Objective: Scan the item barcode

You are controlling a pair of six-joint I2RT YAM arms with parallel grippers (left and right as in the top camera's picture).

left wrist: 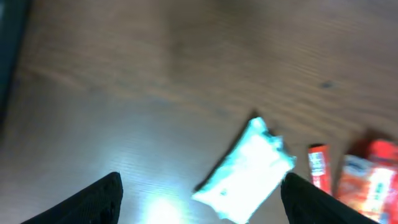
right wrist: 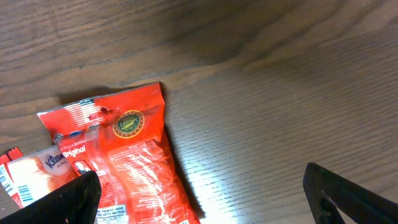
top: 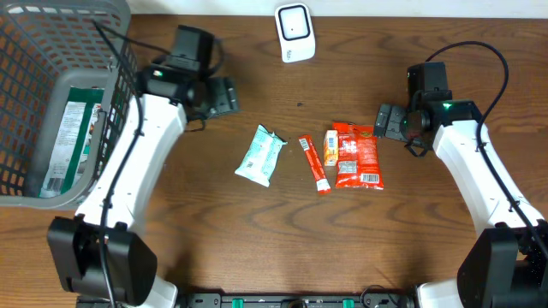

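Fig. 1. State of the scanning task, read outward from my own fingers.

(a) My left gripper (left wrist: 202, 180) stands spread wide, with nothing between its fingers. It hangs above bare table (top: 257, 231), with the light-blue packet (left wrist: 249, 168) lying flat below and ahead of it, untouched.

(b) My right gripper (right wrist: 202, 174) is likewise spread to its full width and carries nothing. The red bag (right wrist: 130, 168) lies flat just beside it on the wood.

(c) 4 items lie in a loose row at mid-table: the light-blue packet, the orange stick (top: 314, 164), the small orange packet (top: 331, 142) and the red bag. The small packet touches the red bag's edge. The light-blue packet lies apart from the other 3.

(d) The grey basket (top: 26, 68) sits at my far left and holds 1 green packet (top: 73, 141).

(e) The white scanner (top: 294, 32) stands at the far edge of the table, well apart from every item.

Reading: I judge 1 item finished and binned, and 4 not yet scanned. No item is in hand, so no scan is under way. What is left, for each item, is to grasp it, lift it, turn its barcode toward the scanner and drop it in the basket. The light-blue packet looks the likeliest next pick for my left fingers.
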